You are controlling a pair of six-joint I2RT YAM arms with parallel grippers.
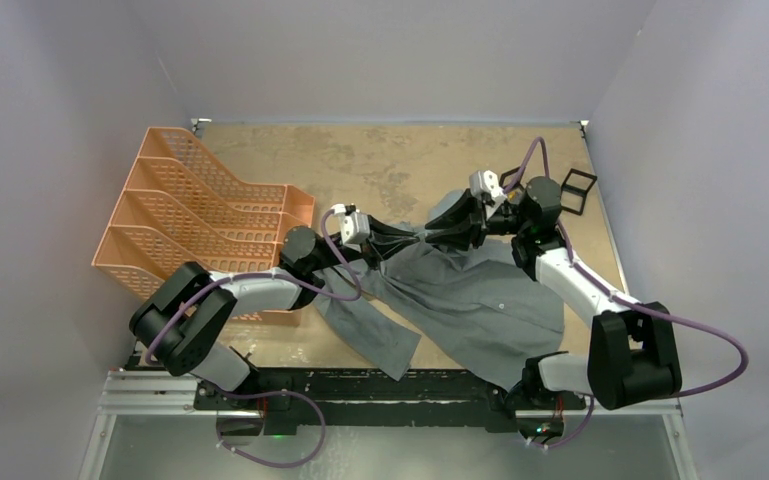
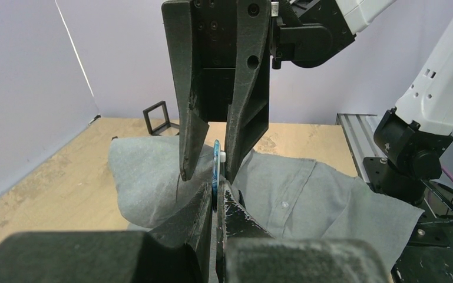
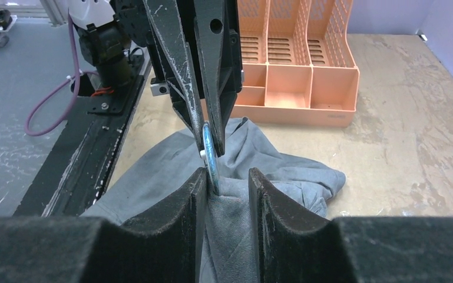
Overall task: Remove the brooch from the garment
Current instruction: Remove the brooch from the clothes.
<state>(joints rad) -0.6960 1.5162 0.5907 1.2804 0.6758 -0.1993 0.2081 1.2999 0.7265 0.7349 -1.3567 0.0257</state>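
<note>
The grey shirt (image 1: 480, 300) lies on the table between the arms, its upper part drawn up to where the two grippers meet. The brooch (image 2: 215, 168) is a thin blue disc seen edge-on with a small white piece on one side; it also shows in the right wrist view (image 3: 210, 154). My left gripper (image 2: 217, 191) is shut on the brooch's edge. My right gripper (image 3: 227, 177) faces it with its jaws apart, straddling a raised fold of shirt (image 3: 230, 218), the brooch against the inner face of one finger. In the top view the brooch is hidden between the grippers.
An orange multi-slot file rack (image 1: 195, 220) stands at the left of the table and shows ahead in the right wrist view (image 3: 294, 65). A small black wire stand (image 1: 580, 190) sits at the far right. Walls enclose the table on three sides.
</note>
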